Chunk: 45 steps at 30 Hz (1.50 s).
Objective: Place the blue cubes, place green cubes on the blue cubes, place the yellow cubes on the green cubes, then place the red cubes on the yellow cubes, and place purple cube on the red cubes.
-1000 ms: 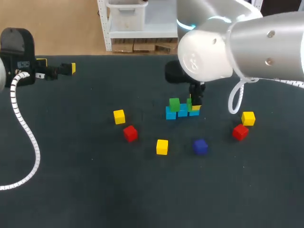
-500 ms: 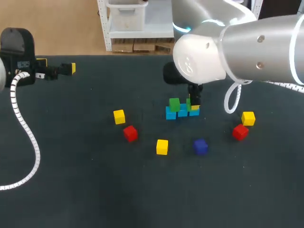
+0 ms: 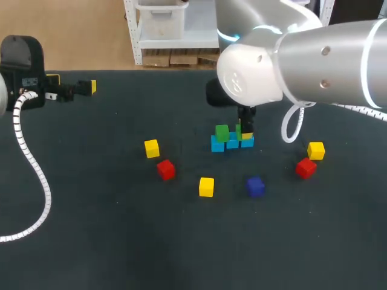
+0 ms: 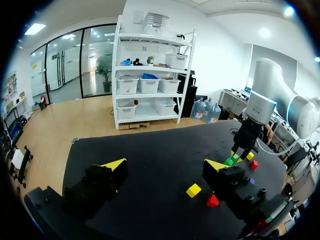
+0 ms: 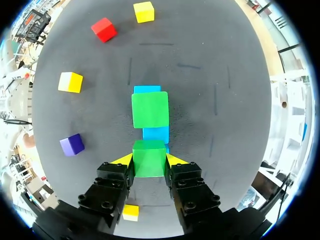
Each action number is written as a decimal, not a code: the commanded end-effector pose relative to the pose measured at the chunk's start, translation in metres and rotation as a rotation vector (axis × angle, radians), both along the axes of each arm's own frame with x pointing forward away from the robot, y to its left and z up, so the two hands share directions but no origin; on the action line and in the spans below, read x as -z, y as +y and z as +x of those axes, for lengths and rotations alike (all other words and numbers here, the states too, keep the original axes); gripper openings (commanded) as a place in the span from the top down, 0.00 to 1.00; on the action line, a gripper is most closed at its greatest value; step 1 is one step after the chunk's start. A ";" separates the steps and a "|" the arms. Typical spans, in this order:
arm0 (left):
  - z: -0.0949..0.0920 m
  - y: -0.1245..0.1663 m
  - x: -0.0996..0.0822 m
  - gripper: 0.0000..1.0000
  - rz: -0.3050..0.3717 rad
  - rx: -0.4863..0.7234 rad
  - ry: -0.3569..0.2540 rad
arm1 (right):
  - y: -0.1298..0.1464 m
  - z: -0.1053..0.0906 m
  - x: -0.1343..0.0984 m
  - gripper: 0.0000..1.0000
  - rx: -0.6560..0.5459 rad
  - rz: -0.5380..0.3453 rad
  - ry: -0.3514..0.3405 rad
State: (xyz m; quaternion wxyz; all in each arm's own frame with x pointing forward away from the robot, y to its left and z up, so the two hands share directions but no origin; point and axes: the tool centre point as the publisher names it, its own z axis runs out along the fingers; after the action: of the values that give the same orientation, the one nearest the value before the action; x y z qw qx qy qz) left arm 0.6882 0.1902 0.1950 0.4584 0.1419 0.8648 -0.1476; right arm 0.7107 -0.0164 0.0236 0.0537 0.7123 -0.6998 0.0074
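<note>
**Head view.** The right arm (image 3: 290, 60) reaches over the middle of the counter (image 3: 91, 241). Its jaws grip the held green cube (image 3: 240, 131) above the right end of the blue cubes (image 3: 225, 145), which stand in a short row. The placed green cube (image 3: 222, 133) sits on the row's left end. The step in hand is judged to be the green layer, with its second cube going on. From this angle it cannot be told whether that cube already rests on the blue beneath. The yellow cubes (image 3: 206, 186), red cubes (image 3: 165, 170) and purple cube (image 3: 254, 186) lie loose around the row. The left arm (image 3: 24, 66) is at the counter's far left, well apart.

**Left wrist view.** The left jaws are spread wide with nothing between them. One yellow cube (image 4: 193, 190) and one red cube (image 4: 212, 201) lie ahead, and the stack is farther off under the right arm (image 4: 260, 105).

**Right wrist view.** The right jaws are closed on the held green cube (image 5: 149, 158), with one yellow tip on each side face. The cube looks plain, sharp-edged and square to the fingers. Ahead of it a blue top (image 5: 156, 134) shows, then the placed green cube (image 5: 150, 109).

**Next move.** It probably calls for seating the cube flat and in line with the row. The jaws should then open without nudging its neighbour.
</note>
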 end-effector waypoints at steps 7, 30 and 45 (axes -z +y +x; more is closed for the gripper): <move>0.001 0.004 0.001 0.00 -0.018 0.027 0.000 | 0.000 0.001 0.003 1.00 -0.001 0.000 0.002; 0.001 0.004 0.001 0.00 -0.018 0.027 0.000 | 0.001 0.004 0.002 1.00 0.006 0.008 -0.012; 0.001 0.004 0.001 0.00 -0.018 0.027 0.000 | 0.001 0.001 0.002 0.77 -0.003 0.003 -0.011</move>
State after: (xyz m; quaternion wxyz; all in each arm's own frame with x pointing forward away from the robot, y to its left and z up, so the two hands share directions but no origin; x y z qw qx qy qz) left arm 0.6881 0.1902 0.1950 0.4584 0.1419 0.8648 -0.1475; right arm 0.7128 -0.0151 0.0219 0.0506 0.7133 -0.6989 0.0096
